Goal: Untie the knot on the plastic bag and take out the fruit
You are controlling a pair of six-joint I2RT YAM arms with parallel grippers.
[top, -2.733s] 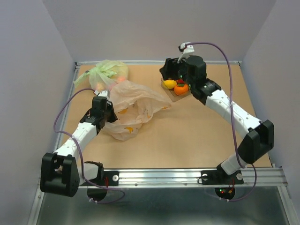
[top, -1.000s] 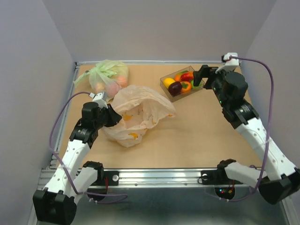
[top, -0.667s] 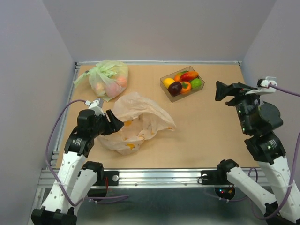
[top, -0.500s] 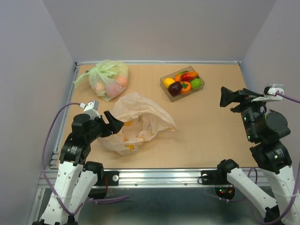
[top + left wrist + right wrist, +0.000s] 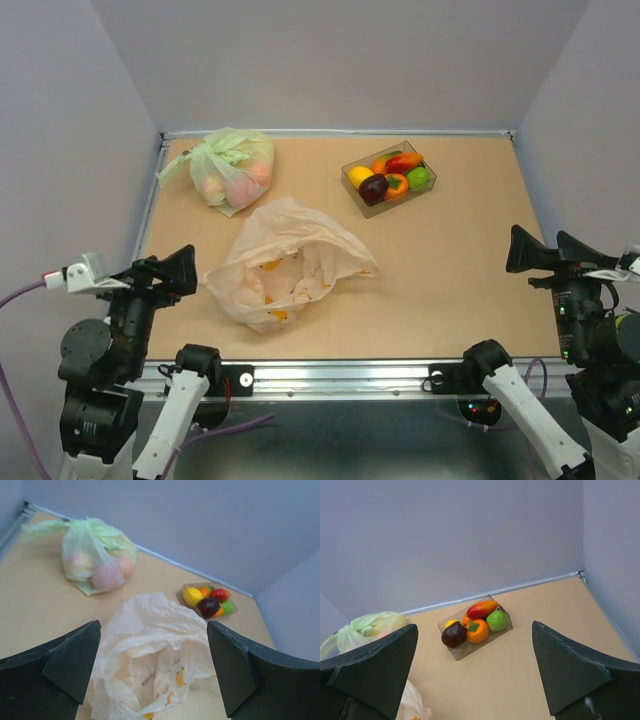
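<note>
1. Nearest me, the left gripper (image 5: pixel 183 272) has drawn back to the near-left corner of the table (image 5: pixel 450 260). A second ago it was pressed against the left edge of the plastic bag (image 5: pixel 285 265). Now its jaws stand wide apart and hold nothing.
2. The right gripper (image 5: pixel 538 245) has also pulled away. A second ago it was beside the clear box (image 5: pixel 375 208); now it is at the near-right edge, jaws spread wide and empty.
3. Between the two, left of centre, the pale peach plastic bag lies slumped and crumpled, touching neither gripper. It has spread a little wider since the left jaws let go. In the left wrist view its mouth gapes towards the arm, with small yellow printed marks on the film.
4. Further back, right of centre, the clear box holds the fruit (image 5: pixel 390 178): a yellow one, a dark purple one, an orange one with a green cap, a green one and a red-orange one. This matches the view a second ago. The fruit is well apart from both sets of jaws.
5. In the far-left corner sits the green bag (image 5: pixel 228 170), its top bunched, with pinkish shapes showing through the film.
</note>
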